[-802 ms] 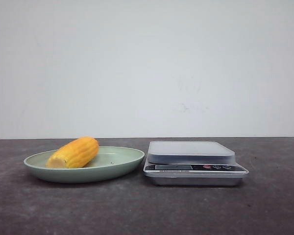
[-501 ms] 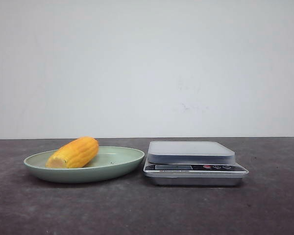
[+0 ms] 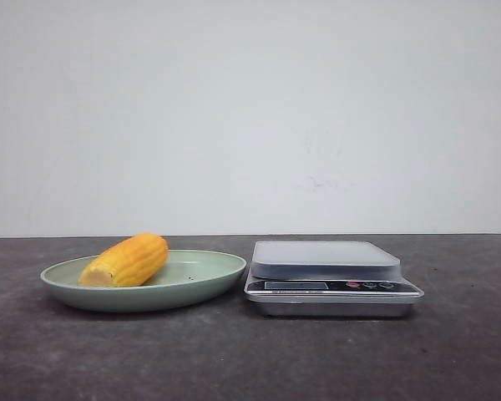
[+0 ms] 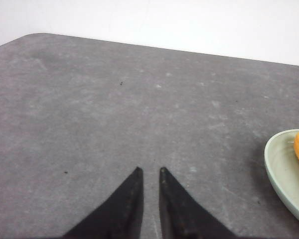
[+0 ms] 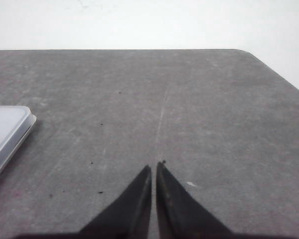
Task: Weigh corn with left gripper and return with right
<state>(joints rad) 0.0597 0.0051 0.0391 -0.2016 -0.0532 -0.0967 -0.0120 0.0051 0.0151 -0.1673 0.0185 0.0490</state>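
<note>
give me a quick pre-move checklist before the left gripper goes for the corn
1. corn lying in the green plate: ok
2. scale platform bare for the weighing: ok
3. left gripper empty, over bare table: ok
4. left jaws wide enough for the cob: not ok, nearly closed
5. right gripper empty, beside the scale: ok
6. scale display on and zeroed: cannot tell

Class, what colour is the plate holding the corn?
Pale green plate, plain; the corn lies on it. Front view shows it best.
</note>
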